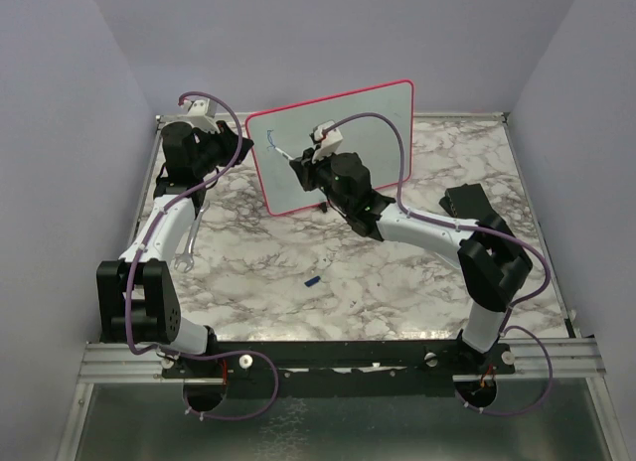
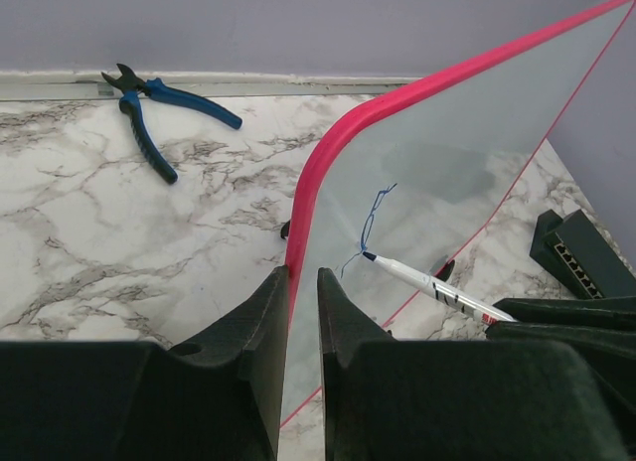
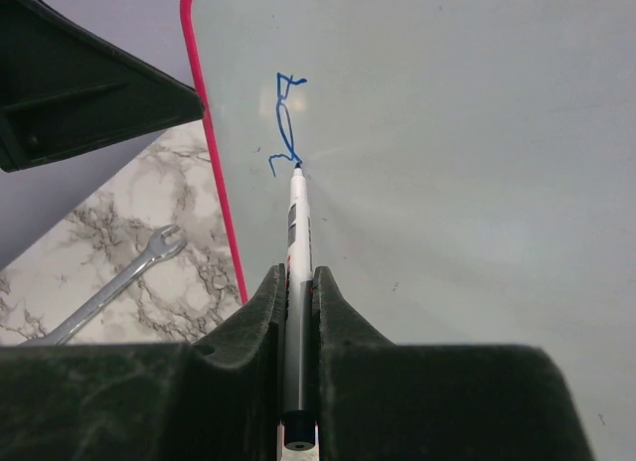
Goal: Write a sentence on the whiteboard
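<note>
The whiteboard stands upright at the back of the table, white with a pink-red frame. My left gripper is shut on its left frame edge; in the top view the left gripper is at the board's left side. My right gripper is shut on a white marker, tip touching the board. Of the sentence, only one thin blue stroke, like a first letter, shows near the board's upper left; it also shows in the left wrist view. The right gripper is in front of the board.
Blue-handled pliers lie behind the board by the back wall. A steel wrench lies left of centre. A small blue cap lies mid-table. A black box sits at the right.
</note>
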